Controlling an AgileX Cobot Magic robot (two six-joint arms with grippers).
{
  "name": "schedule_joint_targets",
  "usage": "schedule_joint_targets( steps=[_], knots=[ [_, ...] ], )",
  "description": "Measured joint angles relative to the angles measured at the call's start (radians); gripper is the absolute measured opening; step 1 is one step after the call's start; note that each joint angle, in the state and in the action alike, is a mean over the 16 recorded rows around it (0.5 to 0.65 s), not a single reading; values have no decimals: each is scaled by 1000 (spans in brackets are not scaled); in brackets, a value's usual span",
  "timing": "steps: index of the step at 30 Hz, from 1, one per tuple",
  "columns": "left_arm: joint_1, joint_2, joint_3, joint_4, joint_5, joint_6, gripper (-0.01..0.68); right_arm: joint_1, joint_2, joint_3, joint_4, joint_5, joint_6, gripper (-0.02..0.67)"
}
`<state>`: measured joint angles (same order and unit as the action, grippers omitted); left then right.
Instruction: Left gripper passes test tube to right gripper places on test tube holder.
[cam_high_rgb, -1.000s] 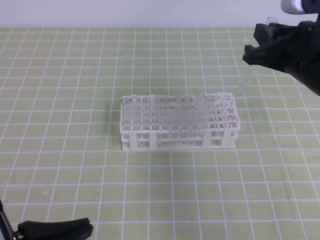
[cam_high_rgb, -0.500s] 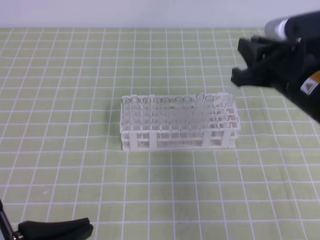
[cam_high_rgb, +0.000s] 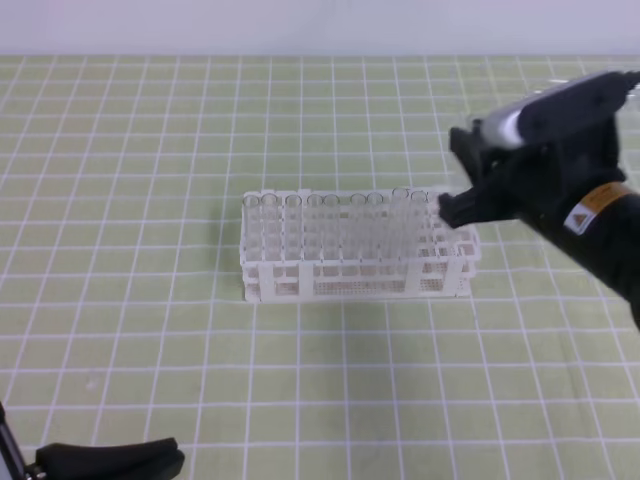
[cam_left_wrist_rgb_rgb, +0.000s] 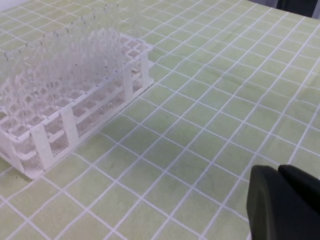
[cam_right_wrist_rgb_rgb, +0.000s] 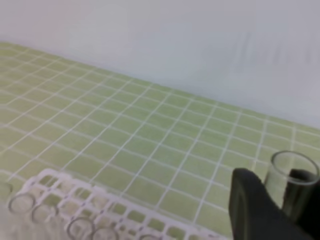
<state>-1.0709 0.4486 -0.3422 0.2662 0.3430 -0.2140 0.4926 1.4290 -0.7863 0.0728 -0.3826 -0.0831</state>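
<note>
**Tube held over rack's right end**

Your right gripper (cam_high_rgb: 458, 190) carries an orange-and-white warning-triangle label; its text is unreadable. Its black fingers (cam_right_wrist_rgb_rgb: 255, 205) grasp the clear glass test tube (cam_right_wrist_rgb_rgb: 292, 182), open rim up, above the right end of the white lattice test tube holder (cam_high_rgb: 355, 245). Your left gripper (cam_left_wrist_rgb_rgb: 285, 202) sits clenched and empty above the green gridded counter (cam_high_rgb: 150, 330).

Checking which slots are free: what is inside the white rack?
The rack holds many clear tubes in its left and middle holes. The right hand covers its far right corner, so those holes are hidden.
</note>
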Motion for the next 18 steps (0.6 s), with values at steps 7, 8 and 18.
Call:
schedule_joint_targets(
  steps=[7, 8, 18],
  knots=[
    [0, 0, 0, 0, 5, 0, 0, 19, 45, 9, -33, -50, 2, 102],
    [0, 0, 0, 0, 5, 0, 0, 21, 50, 9, -35, -56, 4, 102],
    [0, -2, 0, -1, 9, 0, -1, 26, 85, 9, -47, -102, 35, 102]
  ],
)
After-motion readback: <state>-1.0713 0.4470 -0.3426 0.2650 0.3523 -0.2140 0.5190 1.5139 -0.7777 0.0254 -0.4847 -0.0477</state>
